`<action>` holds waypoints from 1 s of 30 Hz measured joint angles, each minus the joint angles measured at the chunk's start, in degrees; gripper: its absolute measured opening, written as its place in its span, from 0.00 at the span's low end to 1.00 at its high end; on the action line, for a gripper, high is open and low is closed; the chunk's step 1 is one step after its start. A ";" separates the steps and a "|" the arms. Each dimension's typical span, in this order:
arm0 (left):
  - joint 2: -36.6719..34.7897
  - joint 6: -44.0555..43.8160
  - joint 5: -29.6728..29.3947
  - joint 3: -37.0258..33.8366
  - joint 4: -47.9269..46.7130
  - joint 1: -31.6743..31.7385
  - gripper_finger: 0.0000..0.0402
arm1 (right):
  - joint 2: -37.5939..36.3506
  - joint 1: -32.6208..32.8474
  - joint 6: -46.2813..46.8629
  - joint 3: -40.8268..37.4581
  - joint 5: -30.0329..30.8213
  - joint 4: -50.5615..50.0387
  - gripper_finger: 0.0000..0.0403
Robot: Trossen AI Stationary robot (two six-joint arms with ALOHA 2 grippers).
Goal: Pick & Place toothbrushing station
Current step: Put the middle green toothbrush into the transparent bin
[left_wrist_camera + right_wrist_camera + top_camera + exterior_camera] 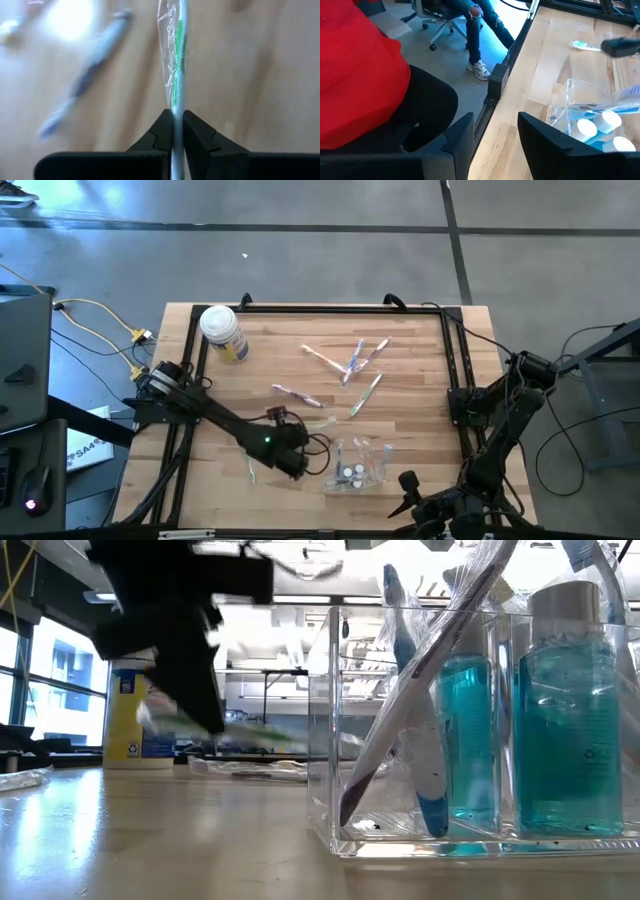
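Near the table's (420, 350) front edge: left gripper (297, 463) clamped on a wrapped green toothbrush (176, 75), beside the clear holder (358, 465); right gripper (408, 498) at the front-right corner, fingers apart, empty.

"SA4" partly readable on white sheet (88, 448) left of table, jar label text illegible

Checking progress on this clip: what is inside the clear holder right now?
Inside the clear holder stand three bottles of teal liquid and a few wrapped toothbrushes leaning against its wall. The exact number of brushes cannot be told, since they overlap.
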 joint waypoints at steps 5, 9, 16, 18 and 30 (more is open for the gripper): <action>-1.16 -8.72 -4.61 6.72 -16.82 -1.41 0.05 | 0.00 0.02 -0.02 0.00 0.00 0.00 0.36; -3.89 -14.28 -9.54 9.41 -24.89 -3.64 0.05 | -0.01 0.02 -0.01 0.00 0.00 -0.05 0.36; -15.43 -16.12 -21.04 10.15 -20.47 -9.73 0.05 | 0.00 0.02 -1.48 0.00 -0.11 0.74 0.36; -18.39 -15.02 -25.19 10.11 -16.58 -12.10 0.05 | 0.00 0.02 -3.72 0.00 -0.21 2.17 0.36; -16.62 20.62 -30.94 10.07 25.09 -18.36 0.05 | -0.02 -4.50 -28.01 0.00 4.86 25.38 0.36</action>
